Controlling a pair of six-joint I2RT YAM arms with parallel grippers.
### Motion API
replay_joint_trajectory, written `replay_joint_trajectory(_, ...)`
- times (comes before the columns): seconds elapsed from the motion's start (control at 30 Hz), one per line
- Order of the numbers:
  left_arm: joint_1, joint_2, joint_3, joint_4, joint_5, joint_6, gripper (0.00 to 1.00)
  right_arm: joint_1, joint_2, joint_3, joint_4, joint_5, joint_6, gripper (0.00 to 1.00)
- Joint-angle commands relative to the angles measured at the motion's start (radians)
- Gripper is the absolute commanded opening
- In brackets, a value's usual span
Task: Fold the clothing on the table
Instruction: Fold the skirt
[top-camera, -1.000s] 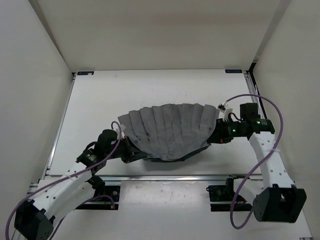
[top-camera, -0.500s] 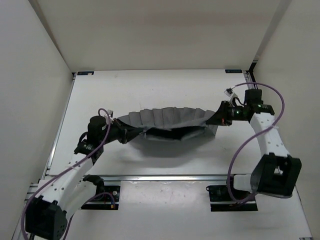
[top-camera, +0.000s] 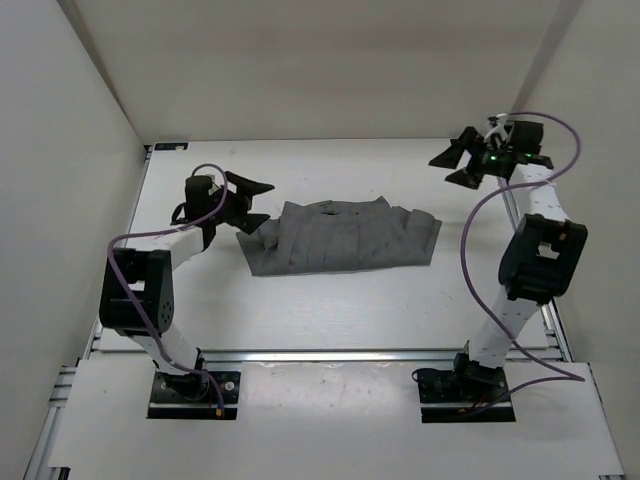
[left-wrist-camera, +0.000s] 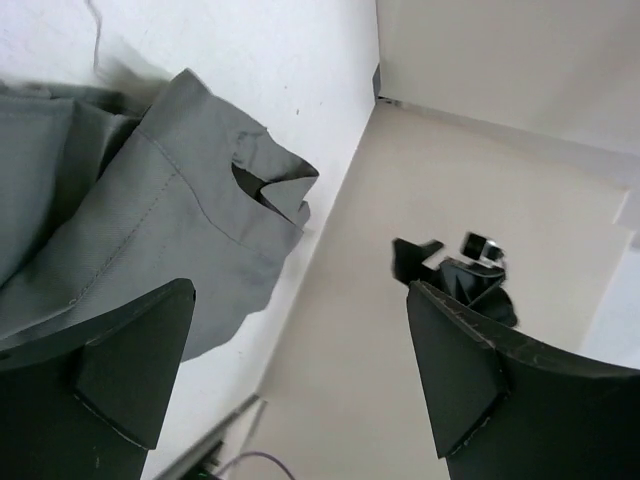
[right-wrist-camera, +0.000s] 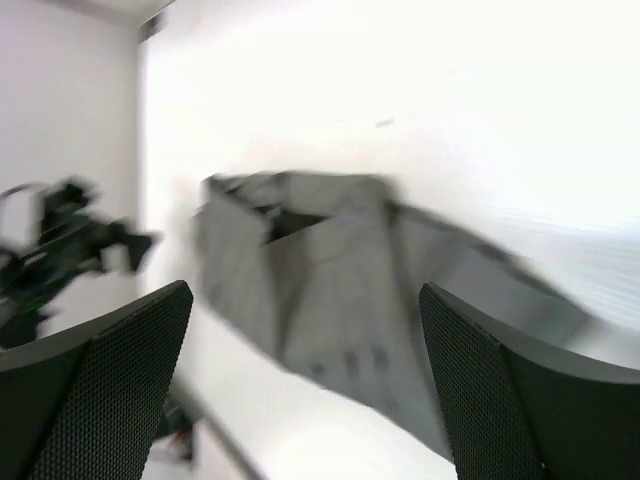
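Observation:
The grey pleated clothing (top-camera: 340, 238) lies folded into a wide band across the middle of the white table (top-camera: 330, 165). My left gripper (top-camera: 262, 204) hovers just off the garment's left end, open and empty. In the left wrist view a corner of the clothing (left-wrist-camera: 150, 220) shows past the spread fingers (left-wrist-camera: 130, 350). My right gripper (top-camera: 446, 170) hangs open and empty above the table's far right corner, well clear of the cloth. The right wrist view is blurred, with the clothing (right-wrist-camera: 340, 280) lying far beyond the open gripper (right-wrist-camera: 310, 390).
White walls close in the table on the left, back and right. A metal rail (top-camera: 330, 352) runs along the near edge by the arm bases. Purple cables (top-camera: 480, 215) loop beside each arm. The far right gripper (left-wrist-camera: 455, 275) shows small in the left wrist view.
Both grippers have let go of the clothing, which now lies folded on the table. The arms have swung up and apart, the right one towards the far right corner.

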Motion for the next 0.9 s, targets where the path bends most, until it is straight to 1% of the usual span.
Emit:
replay_joint_trajectory(0.0, 0.013, -0.112, 0.082, -0.176, 0.000, 0.239, 0.99, -0.047, -0.107, 0.005, -0.092, 0.199, -0.204, 0.99)
replay_joint_trajectory(0.03, -0.002, -0.113, 0.134, -0.288, 0.006, 0.360, 0.99, -0.036, -0.125, -0.006, -0.099, 0.216, -0.238, 0.99)
replay_joint_trajectory(0.07, -0.014, -0.115, 0.162, -0.337, -0.001, 0.490, 0.99, -0.024, -0.148, -0.035, -0.093, 0.227, -0.332, 0.99)
replay_joint_trajectory(0.1, -0.042, -0.098, 0.220, -0.441, -0.012, 0.554, 0.99, 0.001, -0.165, -0.081, -0.082, 0.219, -0.455, 0.99)
replay_joint_trajectory(0.13, -0.071, -0.081, 0.274, -0.524, -0.024, 0.676, 0.98, 0.033, -0.196, -0.103, -0.071, 0.215, -0.514, 0.99)
replay_joint_trajectory(0.17, -0.086, -0.073, 0.303, -0.558, -0.035, 0.765, 0.98, 0.047, -0.222, -0.150, -0.060, 0.216, -0.630, 0.99)
replay_joint_trajectory(0.2, -0.103, -0.055, 0.314, -0.594, -0.044, 0.833, 0.99, 0.086, -0.234, -0.194, -0.054, 0.221, -0.728, 0.99)
replay_joint_trajectory(0.23, -0.120, -0.038, 0.334, -0.630, -0.067, 0.861, 0.99, 0.113, -0.241, -0.205, -0.056, 0.216, -0.767, 0.99)
replay_joint_trajectory(0.27, -0.138, -0.023, 0.368, -0.666, -0.086, 0.934, 0.98, 0.120, -0.236, -0.221, -0.056, 0.196, -0.795, 0.99)
replay_joint_trajectory(0.3, -0.169, 0.014, 0.392, -0.756, -0.159, 1.020, 0.99, 0.128, -0.247, -0.262, -0.031, 0.170, -0.783, 0.99)
replay_joint_trajectory(0.37, -0.227, 0.086, 0.483, -0.902, -0.332, 1.117, 0.99, 0.145, -0.244, -0.305, 0.006, 0.155, -0.741, 0.99)
replay_joint_trajectory(0.4, -0.252, 0.101, 0.515, -0.933, -0.350, 1.154, 0.98, 0.148, -0.236, -0.317, 0.015, 0.158, -0.722, 1.00)
replay_joint_trajectory(0.43, -0.258, 0.141, 0.526, -0.969, -0.397, 1.160, 0.99, 0.160, -0.215, -0.324, 0.022, 0.149, -0.714, 0.99)
replay_joint_trajectory(0.47, -0.257, 0.154, 0.537, -0.979, -0.399, 1.157, 0.99, 0.168, -0.209, -0.322, 0.018, 0.140, -0.712, 0.99)
replay_joint_trajectory(0.5, -0.248, 0.163, 0.517, -0.973, -0.388, 1.146, 0.99, 0.166, -0.183, -0.324, 0.018, 0.123, -0.711, 0.99)
replay_joint_trajectory(0.6, -0.214, 0.201, 0.515, -0.913, -0.373, 1.145, 0.99, 0.223, -0.130, -0.278, -0.026, 0.077, -0.755, 0.99)
replay_joint_trajectory(0.67, -0.209, 0.241, 0.549, -0.916, -0.411, 1.184, 0.99, 0.235, -0.077, -0.230, -0.057, 0.077, -0.778, 0.99)
replay_joint_trajectory(0.73, -0.176, 0.267, 0.572, -0.889, -0.393, 1.142, 0.98, 0.254, -0.042, -0.183, -0.059, 0.105, -0.778, 0.99)
replay_joint_trajectory(0.77, -0.177, 0.284, 0.586, -0.867, -0.381, 1.131, 0.98, 0.255, -0.040, -0.164, -0.054, 0.119, -0.780, 0.99)
replay_joint_trajectory(0.8, -0.174, 0.304, 0.625, -0.858, -0.387, 1.131, 0.98, 0.257, -0.029, -0.147, -0.054, 0.119, -0.778, 1.00)
replay_joint_trajectory(0.87, -0.177, 0.336, 0.691, -0.852, -0.382, 1.136, 0.99, 0.262, 0.029, -0.062, -0.104, 0.100, -0.781, 1.00)
